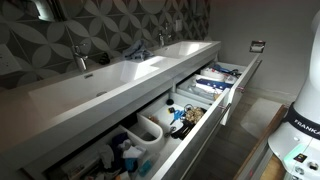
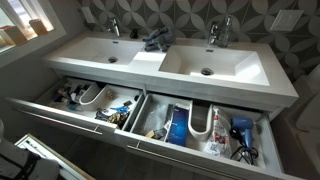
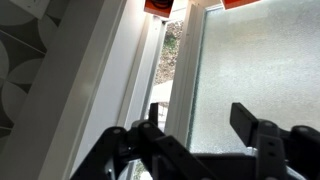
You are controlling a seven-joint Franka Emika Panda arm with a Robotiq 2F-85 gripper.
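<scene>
In the wrist view my gripper (image 3: 198, 115) is open and empty, its two black fingers spread apart. It points at a frosted glass pane (image 3: 260, 60) and a white window frame (image 3: 120, 70), and touches nothing. The gripper itself does not show in either exterior view; only the white robot base (image 1: 300, 135) shows at the edge. Both exterior views show a long white double-sink vanity (image 1: 110, 85) (image 2: 150, 62) with two open drawers (image 1: 215, 85) (image 2: 205, 125) full of small toiletries.
Two faucets (image 2: 113, 28) (image 2: 220, 32) stand at the back of the sinks. A dark object (image 2: 155, 40) lies on the counter between the basins. The other open drawer (image 2: 95, 100) holds a hair dryer and clutter. A patterned tile wall (image 1: 100, 25) runs behind.
</scene>
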